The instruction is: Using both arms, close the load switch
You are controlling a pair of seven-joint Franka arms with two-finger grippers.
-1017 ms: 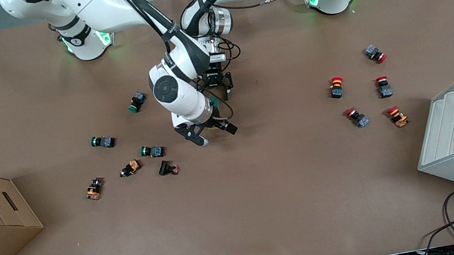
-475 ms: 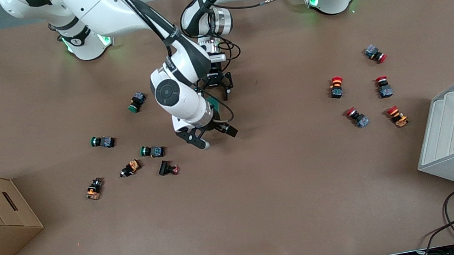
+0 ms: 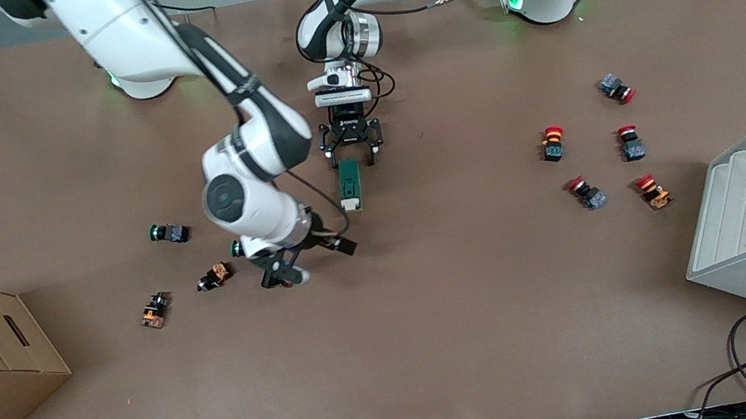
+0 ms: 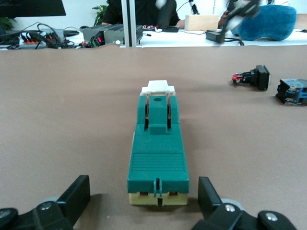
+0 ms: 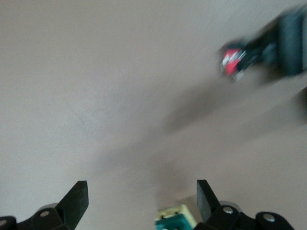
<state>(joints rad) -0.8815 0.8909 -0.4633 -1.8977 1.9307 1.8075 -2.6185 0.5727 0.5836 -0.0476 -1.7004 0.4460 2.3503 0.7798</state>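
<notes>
Load switch (image 3: 349, 184) flat on the brown table (image 3: 439, 321) near its middle, long axis running toward the front camera, white lever end nearer the camera — dark green body, cream base at the end facing the left gripper (image 4: 144, 206). Left gripper (image 3: 354, 159) low at the switch's 12 o'clock end in the front view, jaws spread wide, both fingers (image 4: 76, 196) clear of the block, nothing pinched. Right gripper (image 3: 305, 260) up over the table at roughly 8 o'clock from the switch, over the cluster of small push-buttons (image 3: 216, 275) toward the right arm's end; jaws spread, empty. Right wrist view blurred — shows a corner of the green block (image 5: 175, 221) and a red-capped button (image 5: 235, 60). Red push-buttons (image 3: 553, 143) grouped toward the left arm's end, well apart from the switch.
</notes>
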